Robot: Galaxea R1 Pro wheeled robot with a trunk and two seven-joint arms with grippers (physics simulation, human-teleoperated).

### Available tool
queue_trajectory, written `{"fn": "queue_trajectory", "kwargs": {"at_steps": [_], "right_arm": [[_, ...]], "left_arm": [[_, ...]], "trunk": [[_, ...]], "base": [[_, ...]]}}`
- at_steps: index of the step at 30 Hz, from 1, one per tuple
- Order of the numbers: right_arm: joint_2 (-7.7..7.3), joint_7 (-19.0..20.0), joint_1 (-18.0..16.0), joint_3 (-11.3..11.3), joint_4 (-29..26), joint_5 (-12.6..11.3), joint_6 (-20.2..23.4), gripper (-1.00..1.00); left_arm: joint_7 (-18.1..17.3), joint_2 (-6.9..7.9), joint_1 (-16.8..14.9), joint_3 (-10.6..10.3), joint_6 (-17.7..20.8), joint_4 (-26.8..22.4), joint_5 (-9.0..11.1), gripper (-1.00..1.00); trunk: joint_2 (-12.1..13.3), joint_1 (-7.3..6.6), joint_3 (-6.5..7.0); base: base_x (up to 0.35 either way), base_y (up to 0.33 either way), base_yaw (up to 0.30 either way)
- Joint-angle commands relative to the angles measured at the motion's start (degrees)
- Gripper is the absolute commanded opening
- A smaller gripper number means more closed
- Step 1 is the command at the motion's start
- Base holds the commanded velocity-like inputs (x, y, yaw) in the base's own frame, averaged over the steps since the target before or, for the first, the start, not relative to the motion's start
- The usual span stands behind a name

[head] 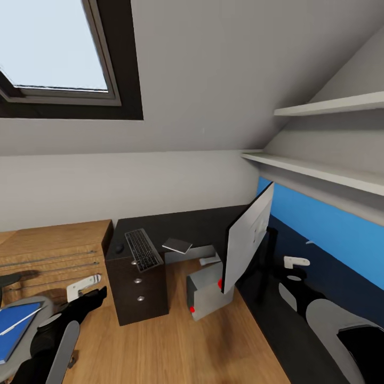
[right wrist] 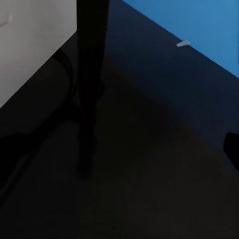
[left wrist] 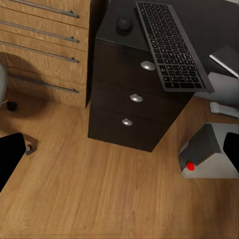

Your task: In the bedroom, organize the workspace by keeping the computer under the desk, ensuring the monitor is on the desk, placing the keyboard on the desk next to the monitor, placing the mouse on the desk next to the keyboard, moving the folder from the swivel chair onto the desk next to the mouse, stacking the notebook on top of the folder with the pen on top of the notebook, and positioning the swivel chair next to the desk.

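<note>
Left fingers [head: 88, 301]: dark, low at the left of the head view, nothing between them; open or closed, cannot tell.
Right fingers: a dark tip [right wrist: 231, 149] at the edge of the right wrist view; state cannot be told.
Left gripper [head: 93, 298]: above the wood floor [head: 176, 341], beside the chair.
Right gripper [head: 296, 262]: pale, over the desk's right wing, to the right of the monitor.
Folder [head: 16, 325]: blue, lying flat on the chair [head: 53, 320] seat.
Keyboard [head: 143, 249]: on the desk [head: 197, 224] above the drawers [head: 140, 290], one end overhanging the front edge.
Mouse [head: 119, 248]: on the desk, just beside the keyboard, toward the wooden cabinet [head: 48, 250].
Notebook [head: 177, 245]: grey, flat on the desk, near the keyboard's other side.
Monitor [head: 248, 242]: tilted, pale back toward the camera, leaning over the desk's inner corner.
Computer [head: 205, 293]: on the floor below the monitor, tilted, red button on its front.
Pen [head: 310, 242]: possibly the small pale sliver by the blue wall panel [head: 330, 224]; too small to be sure.
</note>
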Motion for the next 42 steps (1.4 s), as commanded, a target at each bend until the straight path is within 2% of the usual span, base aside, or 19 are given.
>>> {"fn": "queue_trajectory", "kwargs": {"at_steps": [1,21,38,42], "right_arm": [[0.0,-0.2,0.0,0.5,0.0,-0.6,-0.2,1.0],[0.03,-0.4,0.0,0.5,0.1,-0.5,-0.3,1.0],[0.11,-0.3,0.0,0.9,-0.3,-0.3,-0.7,1.0],[0.11,-0.3,0.0,0.8,-0.3,-0.3,-0.7,1.0]], "left_arm": [[0.5,0.0,0.0,-0.1,0.3,-0.1,0.6,1.0],[0.5,-0.1,0.0,-0.2,0.5,0.3,0.5,1.0],[0.5,-0.03,0.0,-1.1,0.7,2.2,0.5,1.0],[0.4,0.01,0.0,-2.3,1.0,3.8,0.5,1.0]], "trunk": [[-0.5,0.24,-0.21],[-8.5,4.64,-3.8],[-8.5,4.64,-3.8],[-8.5,4.64,-3.8]], "base": [[0.0,0.0,0.0],[0.0,0.0,0.0],[0.0,0.0,0.0],[0.0,0.0,0.0]]}}
